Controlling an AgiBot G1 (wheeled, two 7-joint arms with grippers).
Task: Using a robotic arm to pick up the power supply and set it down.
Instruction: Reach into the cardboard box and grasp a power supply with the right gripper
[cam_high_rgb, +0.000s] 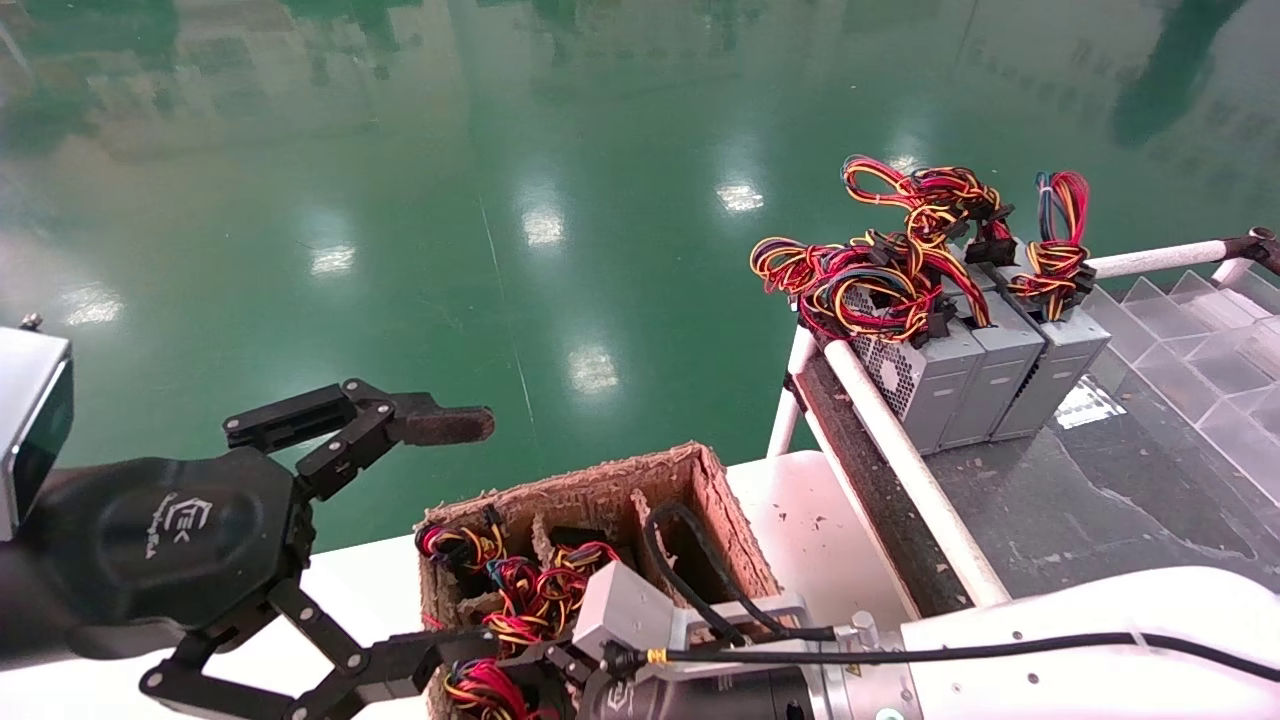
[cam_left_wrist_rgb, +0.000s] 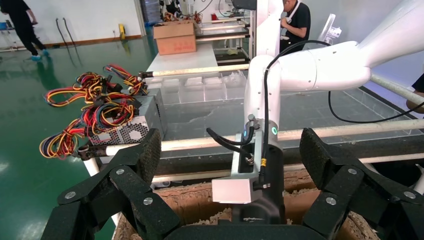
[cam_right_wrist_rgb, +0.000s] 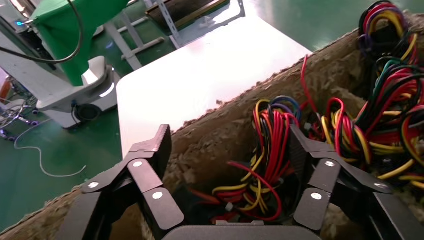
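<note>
Green glossy floor (cam_high_rgb: 500, 200) fills the upper part of the head view. White counter (cam_high_rgb: 830, 520) sits at lower centre; beside it, on the robot's right, a dark belt (cam_high_rgb: 1100, 490) framed by white rails (cam_high_rgb: 900, 450), with clear plastic dividers (cam_high_rgb: 1200, 320) at its far side.

Brown fibre crate (cam_high_rgb: 700, 480) stands on the counter, split into compartments. Wire bundles in red, yellow, orange and black fill some of them.

Three grey metal boxes (cam_high_rgb: 990, 375) stand side by side on the belt against the rail, touching each other. The one nearest the rail shows a honeycomb vent face. Looped wires with black plugs pile on top of them.

Writing: white logo on the left palm, letters not readable. Small yellow label on the right wrist, not readable.

Right arm (cam_high_rgb: 1050, 640), white, reaches across the bottom of the head view into the crate. Right hand (cam_right_wrist_rgb: 232, 187): fingers spread wide, down inside a compartment, straddling the wire loop of a power supply (cam_right_wrist_rgb: 270, 165). One finger (cam_right_wrist_rgb: 305, 155) lies against the wires; the other is beside the crate wall. No closed grip seen. The power supply's body is hidden; only its wire bundle shows.

Left hand (cam_high_rgb: 420, 540): black, fingers wide apart, holding nothing. The lower finger reaches the near crate edge; contact unclear.
</note>
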